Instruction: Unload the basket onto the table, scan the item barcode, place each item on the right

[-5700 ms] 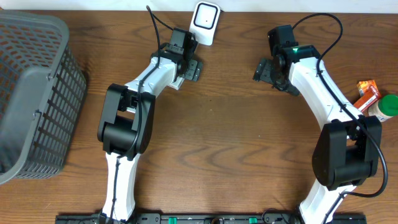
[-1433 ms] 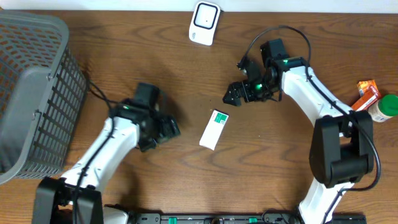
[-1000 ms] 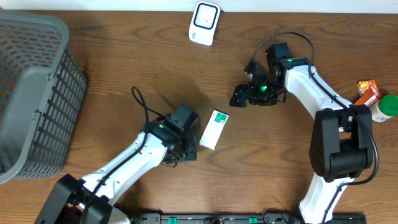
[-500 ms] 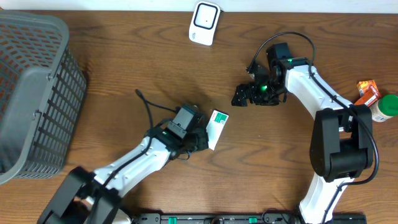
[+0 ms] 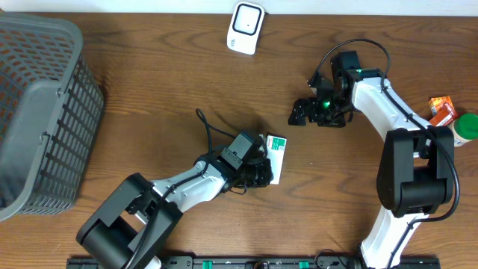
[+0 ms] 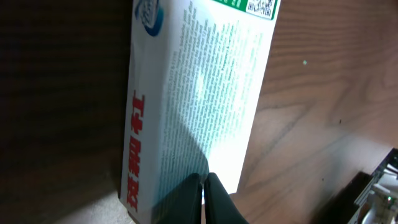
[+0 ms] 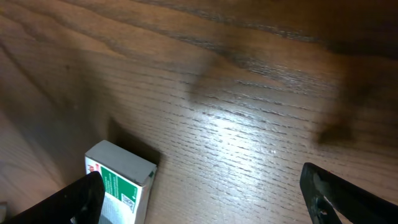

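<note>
Not much done yet imo: the scanner (image 5: 246, 19) sits at the far edge of the desk (image 5: 187, 90) and the item hasn't been brought to it. The left tool (image 6: 203, 185) is pinched shut with nothing between its fingers, tips right against the white-and-green box (image 5: 277, 152) lying mid-desk, which looks more like a nudge than a grip, though the wrist view's too tight to be sure. The right tool (image 5: 302, 114) hangs wide open and empty just far-right of the box, so pick-up, finding the barcode and scanning are all left.
</note>
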Controlling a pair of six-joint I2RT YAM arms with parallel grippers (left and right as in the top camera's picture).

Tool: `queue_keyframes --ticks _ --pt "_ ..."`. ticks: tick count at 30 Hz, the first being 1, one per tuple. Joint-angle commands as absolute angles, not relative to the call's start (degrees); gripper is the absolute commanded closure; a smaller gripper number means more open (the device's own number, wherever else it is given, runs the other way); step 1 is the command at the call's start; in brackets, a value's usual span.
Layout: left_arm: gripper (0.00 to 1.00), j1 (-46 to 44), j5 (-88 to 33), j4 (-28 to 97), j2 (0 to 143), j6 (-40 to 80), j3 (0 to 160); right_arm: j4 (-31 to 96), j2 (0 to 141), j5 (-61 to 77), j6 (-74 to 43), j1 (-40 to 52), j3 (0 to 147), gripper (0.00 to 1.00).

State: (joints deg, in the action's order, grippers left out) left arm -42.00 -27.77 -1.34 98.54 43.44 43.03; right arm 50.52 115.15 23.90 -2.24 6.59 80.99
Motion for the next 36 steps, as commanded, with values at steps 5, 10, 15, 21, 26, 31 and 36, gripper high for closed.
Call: queue_keyframes --ticks 5,10,15,21,26,31,36 --pt "0.93 -37.6 -19.9 11.6 92.1 37.5 41.4 50.7 115.5 23.8 -2.7 6.2 81.7 0.04" --pt "0.93 -31.7 -15.0 18.9 82.3 34.5 41.5 50.7 115.5 23.9 -2.7 6.2 81.7 0.03" --pt "0.93 -30.7 -21.4 19.1 77.1 34.1 41.5 50.8 115.5 23.8 -2.7 6.2 81.7 0.03" --pt "0.93 -38.2 -27.9 19.3 77.1 31.9 41.5 50.8 115.5 23.8 -2.7 6.2 81.7 0.03" --pt "0.93 -44.6 -27.4 21.9 77.2 31.9 41.5 51.0 115.5 23.8 -2.7 6.2 81.7 0.03" --pt "0.92 -45.7 -26.7 24.0 79.0 32.0 41.5 51.0 115.5 23.9 -2.8 6.2 81.7 0.03" --pt "0.93 -45.7 -27.5 20.6 86.6 32.0 41.5 51.1 115.5 23.9 -2.8 6.2 81.7 0.03"
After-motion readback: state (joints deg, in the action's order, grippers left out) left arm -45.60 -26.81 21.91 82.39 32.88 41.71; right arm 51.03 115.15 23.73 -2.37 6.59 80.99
